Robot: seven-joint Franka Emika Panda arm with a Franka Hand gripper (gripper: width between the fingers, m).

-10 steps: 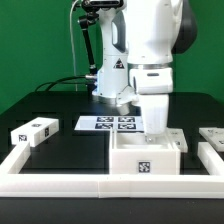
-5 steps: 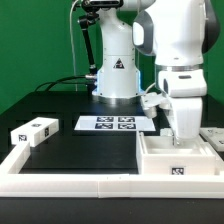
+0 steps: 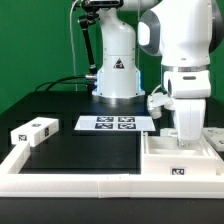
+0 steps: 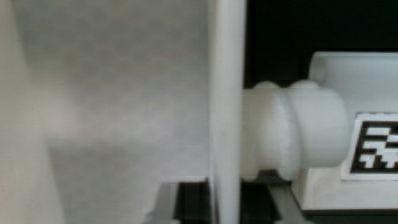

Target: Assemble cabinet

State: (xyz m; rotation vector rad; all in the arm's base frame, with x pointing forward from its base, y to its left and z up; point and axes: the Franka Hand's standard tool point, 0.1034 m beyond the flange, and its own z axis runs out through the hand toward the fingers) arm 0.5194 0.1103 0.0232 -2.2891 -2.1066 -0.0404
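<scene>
In the exterior view the cabinet (image 3: 160, 166) stands at the exterior view's right, close behind the long white front rail (image 3: 80, 184) and near the corner of the frame. It is a low boxy body with its open side up. Its long axis runs across the view from left to right, and the face with a small square tag (image 3: 180, 172) is turned toward the camera. The gripper (image 3: 186, 138) comes straight down into the body from above. Its fingertips are hidden behind the cabinet's near wall, so this view does not show how they are set. The cabinet's far end is just inside the picture's right edge, where another white part (image 3: 214, 138) can barely be made out. Well apart, at the exterior view's left, lies a small tagged white block (image 3: 33, 130), and the marker board (image 3: 114, 123) lies flat on the black table (image 3: 90, 150) before the arm's base. In the wrist view a broad white panel of the cabinet (image 4: 107, 100) fills half the picture, blurred. Its thin edge stands upright between two dark fingertips (image 4: 189, 200), so the gripper (image 4: 228, 200) is narrow, closed on that wall. Beside the wall sits a rounded white piece (image 4: 285, 130), and a tag (image 4: 377, 146) is cut off at the picture's edge.
</scene>
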